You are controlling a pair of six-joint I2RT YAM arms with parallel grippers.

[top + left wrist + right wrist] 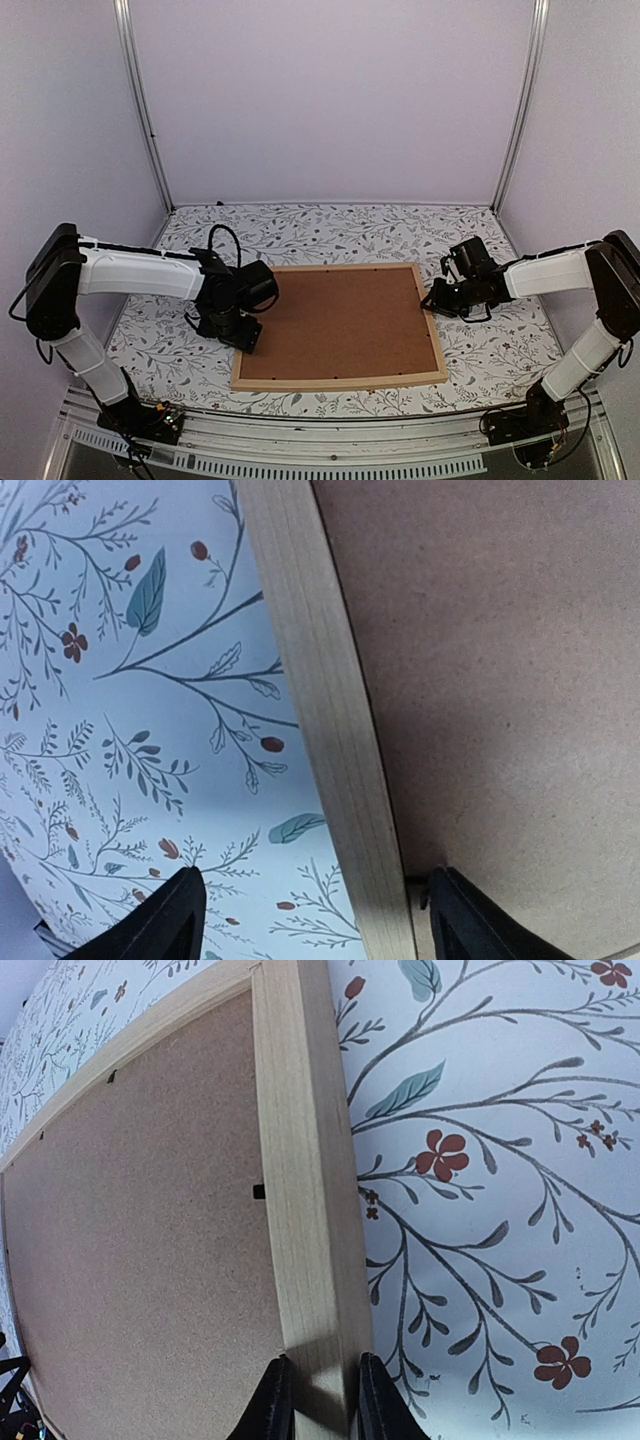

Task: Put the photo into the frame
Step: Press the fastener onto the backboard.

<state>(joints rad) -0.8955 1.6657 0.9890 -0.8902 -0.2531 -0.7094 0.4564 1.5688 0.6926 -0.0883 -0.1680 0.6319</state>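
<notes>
The frame [340,381] of light wood bars lies flat on the floral table, and a plain brown backing board [335,320] fills it. The photo is hidden. My left gripper [240,335] is at the frame's left bar [330,730]. It stands open [315,880], one finger over the tablecloth and the other over the board [500,680]. My right gripper [432,300] is at the right bar [300,1160] and is shut on it [322,1365], a finger pressed against each side. Small black tabs show along the board's edge [140,1240].
The floral tablecloth [500,345] surrounds the frame on all sides. White walls with metal uprights [145,110] close the back and sides. The arms' bases and cables sit at the near edge [150,425].
</notes>
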